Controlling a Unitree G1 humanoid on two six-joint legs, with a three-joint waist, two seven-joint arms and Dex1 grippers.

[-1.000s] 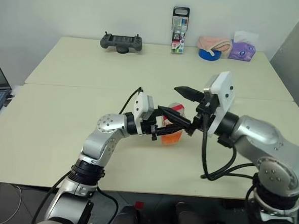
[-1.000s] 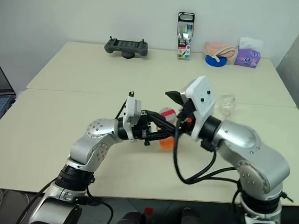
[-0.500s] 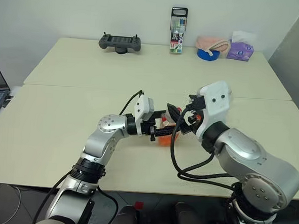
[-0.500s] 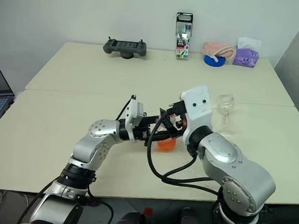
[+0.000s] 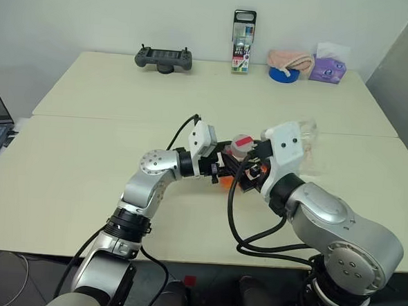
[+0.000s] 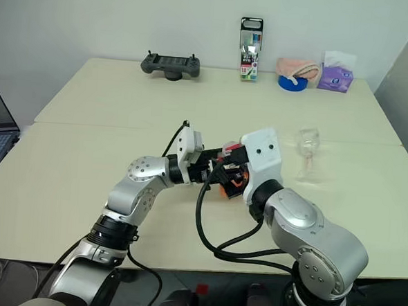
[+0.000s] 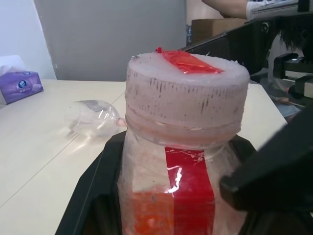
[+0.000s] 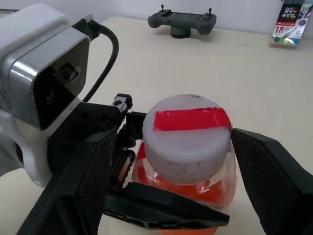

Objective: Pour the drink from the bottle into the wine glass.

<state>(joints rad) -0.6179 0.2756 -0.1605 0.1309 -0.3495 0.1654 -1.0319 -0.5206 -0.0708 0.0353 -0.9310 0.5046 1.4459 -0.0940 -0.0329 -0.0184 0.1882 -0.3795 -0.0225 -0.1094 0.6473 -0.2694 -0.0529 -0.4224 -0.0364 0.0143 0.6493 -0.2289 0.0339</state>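
Here the left end effector point(image 8: 146, 196) is pinching the upright bottle point(image 5: 235, 162) just above the desk point(image 5: 86, 160). The right end effector point(image 8: 188, 161) is standing spread, its fingers flanking the cap point(image 8: 187, 134). The glass point(image 6: 308, 151) is lying well off to the right, nearer the right arm.

Bright, even indoor light with soft shadows; a small glare streak on the bottle point(image 7: 181, 161) label.

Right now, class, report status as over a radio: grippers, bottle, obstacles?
Left gripper shut on bottle. Right gripper open, straddling the cap. Cap on. Wine glass on its side, apart. Nothing between.
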